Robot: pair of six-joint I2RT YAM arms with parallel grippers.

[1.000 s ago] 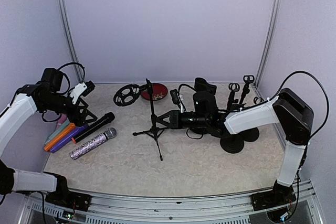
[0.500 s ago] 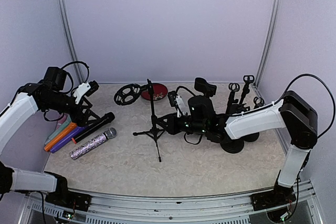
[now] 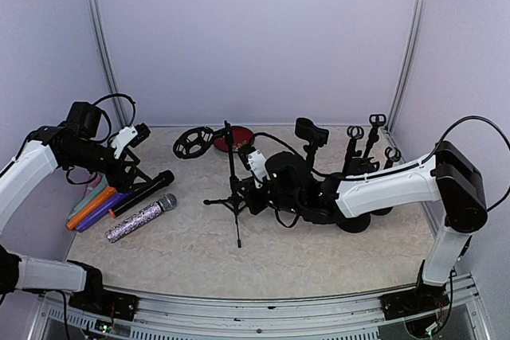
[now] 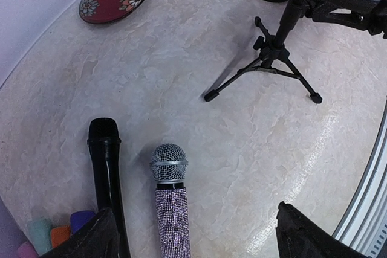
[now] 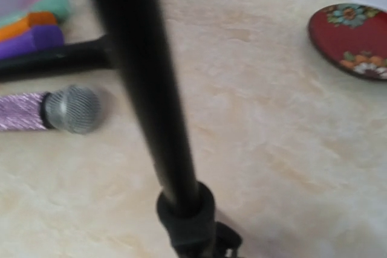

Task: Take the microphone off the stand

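i have the right gripper (image 3: pixel 245 190) pressed together low on the pole of the tripod stand (image 4: pixel 273 52). from the left wrist camera it looks like a pinch on the pole itself, which i read as a way to steady a light three-legged thing that would tip at a nudge. my right wrist camera is so near that the pole crosses it as a dark blur, and its own fingers are out of sight.

the top of the stand has a round black ring on it, with no microphone in it as far as i can tell. several microphones lie on the tabletop (image 3: pixel 319 252) at the left, well apart from the stand. among them are a sparkly microphone (image 4: pixel 171 200) and a black microphone (image 4: pixel 106 161) just beside it, roughly parallel. i judge the removal done or nearly so, though i cannot say which of them belongs to this stand.

the left gripper (image 4: pixel 195 212) is spread wide and hovers above the pair, holding nothing; that suits a release or a fresh pick equally. what is left, i think, is to let go of the pole without toppling the stand.
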